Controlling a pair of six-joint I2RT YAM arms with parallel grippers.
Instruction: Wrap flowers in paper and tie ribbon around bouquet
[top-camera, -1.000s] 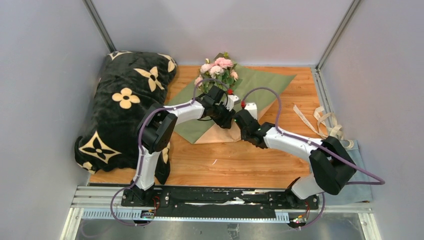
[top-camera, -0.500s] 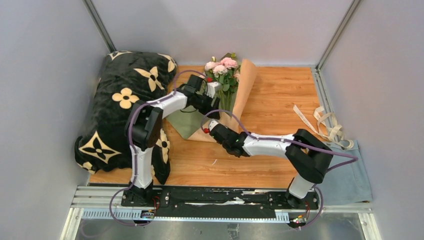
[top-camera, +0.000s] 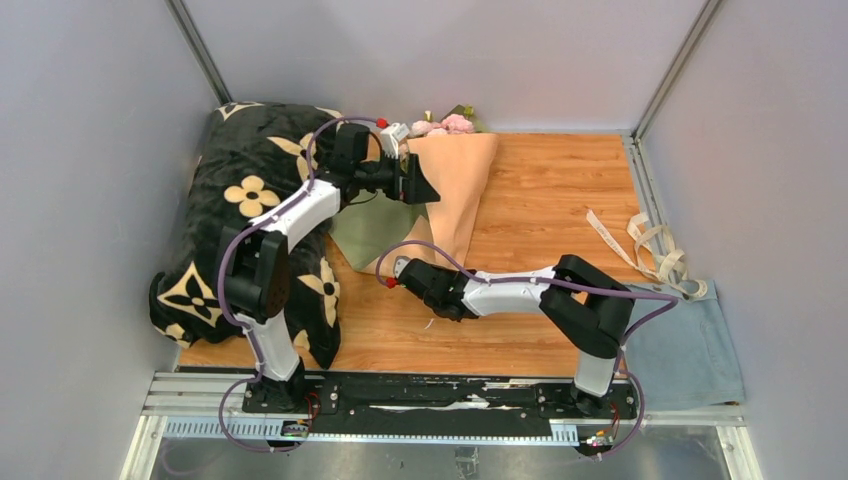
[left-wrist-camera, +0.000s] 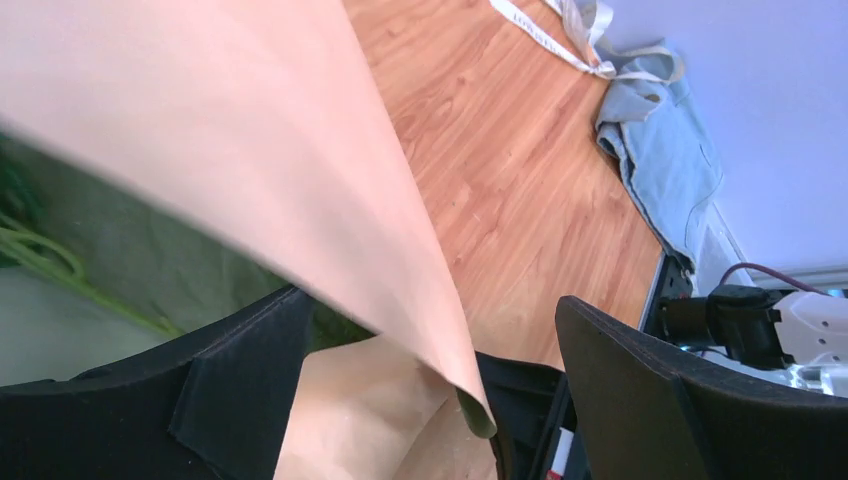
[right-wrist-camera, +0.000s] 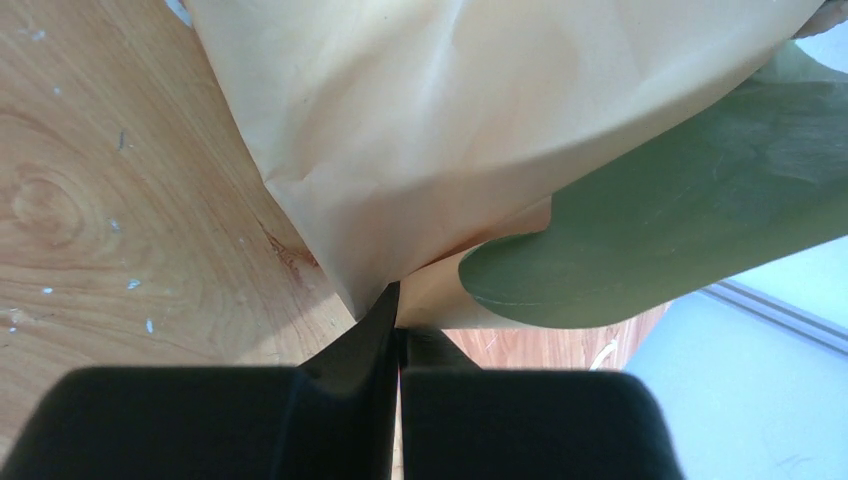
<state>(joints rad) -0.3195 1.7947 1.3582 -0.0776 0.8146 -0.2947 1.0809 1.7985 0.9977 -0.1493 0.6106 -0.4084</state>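
The paper (top-camera: 455, 185) lies folded over the flowers (top-camera: 447, 123), peach-tan face up, forming a cone. Only a few pink blooms peek out at its far end. An olive green part (top-camera: 362, 228) sticks out on the left. My left gripper (top-camera: 417, 181) is open at the cone's upper left edge. In the left wrist view a loose paper flap (left-wrist-camera: 300, 180) hangs between the wide jaws of that gripper (left-wrist-camera: 430, 320), and green stems (left-wrist-camera: 50, 265) show underneath. My right gripper (top-camera: 399, 268) (right-wrist-camera: 397, 300) is shut on the paper's lower tip (right-wrist-camera: 420, 200). The ribbon (top-camera: 648, 243) (left-wrist-camera: 560, 25) lies loose at the right.
A black blanket with cream flower motifs (top-camera: 245, 200) fills the left side, right beside the left arm. A grey-blue cloth (top-camera: 690, 345) (left-wrist-camera: 660, 140) lies at the near right under the ribbon's end. Grey walls close in the wooden table (top-camera: 560, 180) on three sides.
The right gripper has dragged the paper's right side leftward over the flowers and come down to the near tip. The left gripper has opened and swung back and left.
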